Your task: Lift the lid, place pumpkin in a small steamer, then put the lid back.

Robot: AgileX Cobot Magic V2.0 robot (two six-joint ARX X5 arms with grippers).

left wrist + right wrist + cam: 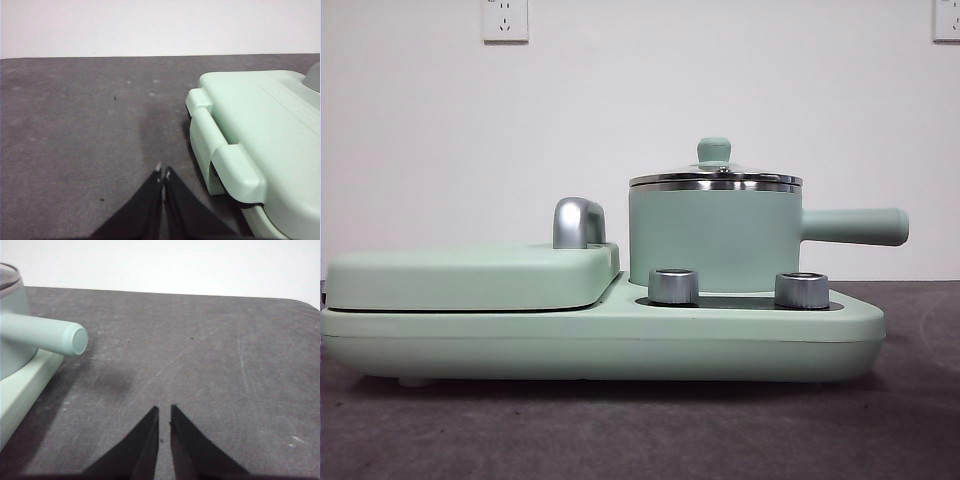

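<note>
The small steamer (pixel 715 238), a mint-green pot with a steel rim, stands on the right half of the mint-green cooker base (pixel 600 340). Its long handle (pixel 855 226) sticks out to the right and also shows in the right wrist view (pixel 45 334). The glass lid (pixel 715 178) with its mint knob rests on the pot. The pumpkin is out of view. My left gripper (pixel 163 173) hovers shut over the grey mat beside the griddle end of the cooker. Over bare mat beyond the handle tip, my right gripper (pixel 163 409) is shut. Neither holds anything.
A flat mint-green griddle cover (pixel 470 275) with a steel handle (pixel 578 222) fills the cooker's left half, seen also in the left wrist view (pixel 260 145). Two steel dials (pixel 673 285) sit in front of the pot. Grey mat (pixel 200 355) surrounds the cooker.
</note>
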